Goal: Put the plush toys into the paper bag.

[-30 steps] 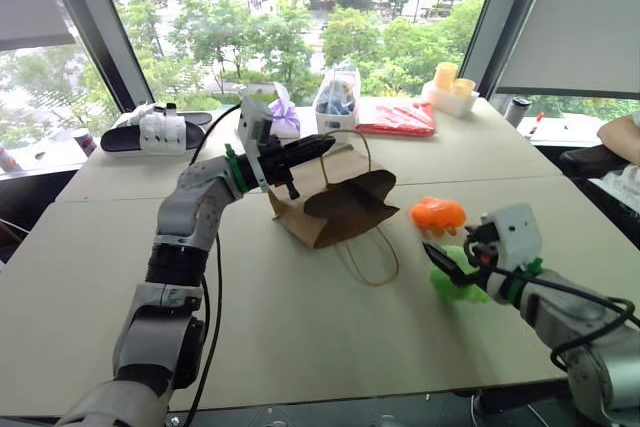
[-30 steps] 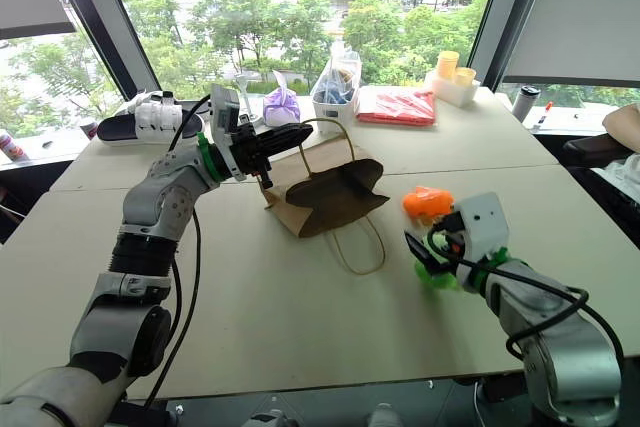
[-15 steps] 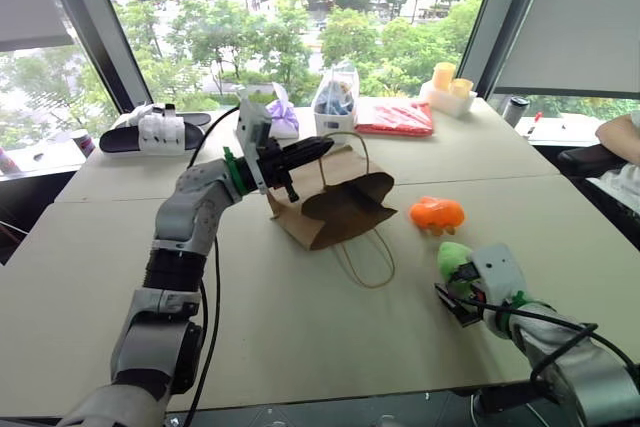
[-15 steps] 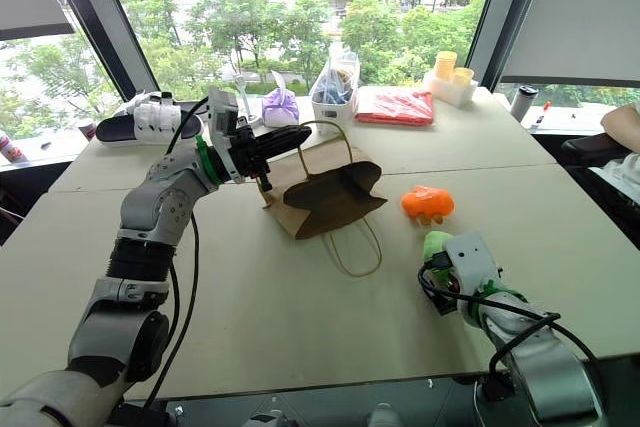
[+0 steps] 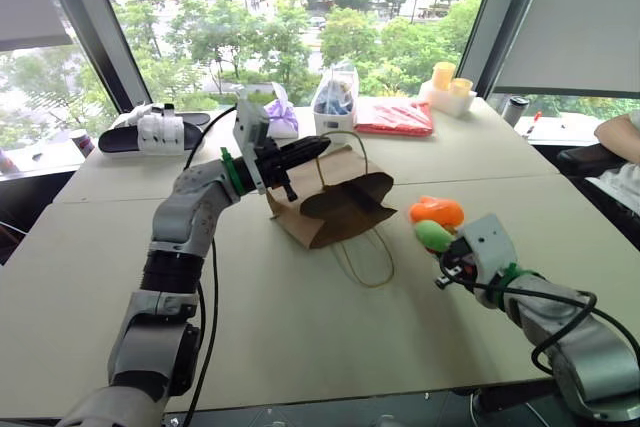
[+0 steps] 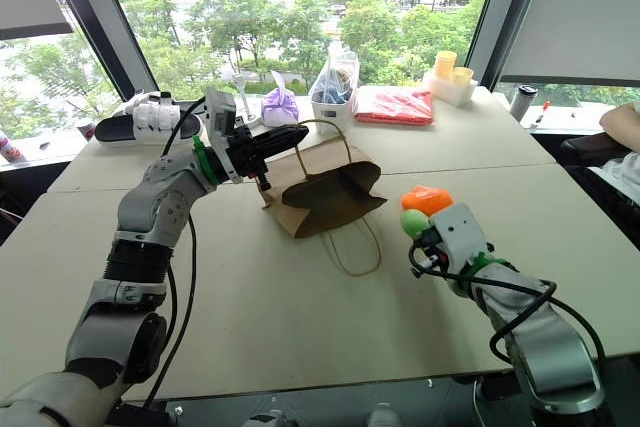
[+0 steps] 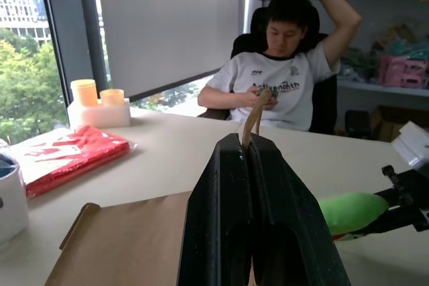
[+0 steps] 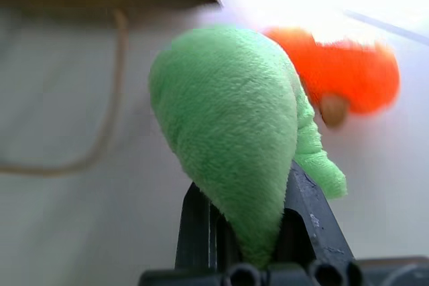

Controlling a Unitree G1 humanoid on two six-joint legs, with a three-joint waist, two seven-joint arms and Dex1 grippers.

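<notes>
1. Right tool (image 8: 244, 232) is clamped on the lime green plush toy (image 5: 433, 235), which sticks out past the fingertips and looks lifted off the surface (image 5: 300, 327).
2. Left tool (image 5: 300, 151) is pinched shut on one twisted loop handle (image 7: 255, 113) of the paper bag (image 5: 335, 209), holding it up above the bag.
3. From the head camera, the bag's dark mouth faces roughly 3 o'clock, toward the right arm; its second handle lies slack on the surface at about 6 o'clock from the bag.
4. From the right tool, the bag mouth lies at about 10 o'clock, near but clearly apart. I judge the coming move as a carry up and leftward into that opening; the right arm is the nearer one for it.
5. Orange plush toy (image 5: 437, 211) sits on the surface just beyond the green one, to the right of the bag at about 3 o'clock from the mouth, so it may get brushed on the way.
</notes>
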